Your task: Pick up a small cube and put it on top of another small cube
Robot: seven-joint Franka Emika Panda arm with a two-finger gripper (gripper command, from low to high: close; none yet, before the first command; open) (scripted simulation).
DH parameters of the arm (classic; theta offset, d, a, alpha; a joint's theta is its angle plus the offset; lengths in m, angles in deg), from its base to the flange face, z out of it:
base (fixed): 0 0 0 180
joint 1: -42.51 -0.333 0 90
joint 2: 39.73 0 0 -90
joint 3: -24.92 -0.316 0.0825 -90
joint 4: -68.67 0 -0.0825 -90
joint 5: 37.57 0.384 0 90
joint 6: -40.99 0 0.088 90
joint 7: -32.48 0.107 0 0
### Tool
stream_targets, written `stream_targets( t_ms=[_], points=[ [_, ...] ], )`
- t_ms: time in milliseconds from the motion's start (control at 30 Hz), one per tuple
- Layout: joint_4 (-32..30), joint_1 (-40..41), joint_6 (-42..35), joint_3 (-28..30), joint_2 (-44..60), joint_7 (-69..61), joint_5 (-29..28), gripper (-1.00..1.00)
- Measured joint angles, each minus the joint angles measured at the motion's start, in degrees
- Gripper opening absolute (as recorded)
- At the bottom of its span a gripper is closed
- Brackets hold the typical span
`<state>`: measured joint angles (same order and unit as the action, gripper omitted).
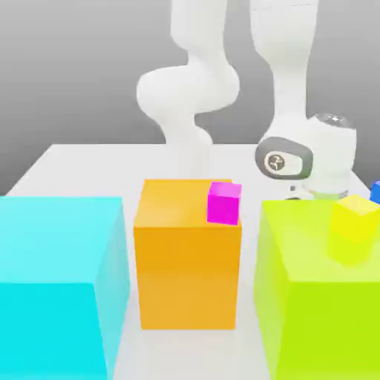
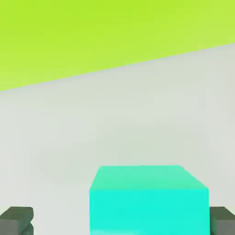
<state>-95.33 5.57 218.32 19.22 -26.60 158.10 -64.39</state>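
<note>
Progress is early, as far as these views allow a judgement: the teal cube (image 2: 148, 199) sits on the pale table (image 2: 114, 133), not lifted; the stacking itself is all left to do. In the hand view the two dark fingers (image 2: 16, 219) stand wide apart, one on each side of the teal cube, with a clear gap between the cube and the finger marked and the other finger close beside its far face; nothing is clamped. A wall of the big lime block (image 2: 92, 32) rises just beyond the cube. In the exterior view the arm's wrist (image 1: 308, 159) dips behind that lime block (image 1: 312, 297), which bears a small yellow cube (image 1: 355, 219); a sliver of the blue cube (image 1: 375, 191) peeks out at the exterior view's right edge, well apart from the orange block (image 1: 187, 252) with its magenta cube (image 1: 224, 202). What remains, I judge: closing on the teal cube, lifting it, carrying it to the blue one.
</note>
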Motion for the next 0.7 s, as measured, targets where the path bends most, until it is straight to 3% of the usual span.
stream_targets(
  t_ms=[33,67,300,700],
  points=[
    [-0.1,-1.3,0.7,1.7,0.7,0.4,-0.8,0.0],
    [-0.2,-2.6,1.4,3.1,1.3,0.7,-1.3,-1.0],
    [-0.3,-2.9,1.7,3.4,1.5,0.8,-1.4,-1.0],
    [0.2,7.9,-5.5,-11.7,-6.2,-8.2,12.1,-1.0]
  ],
)
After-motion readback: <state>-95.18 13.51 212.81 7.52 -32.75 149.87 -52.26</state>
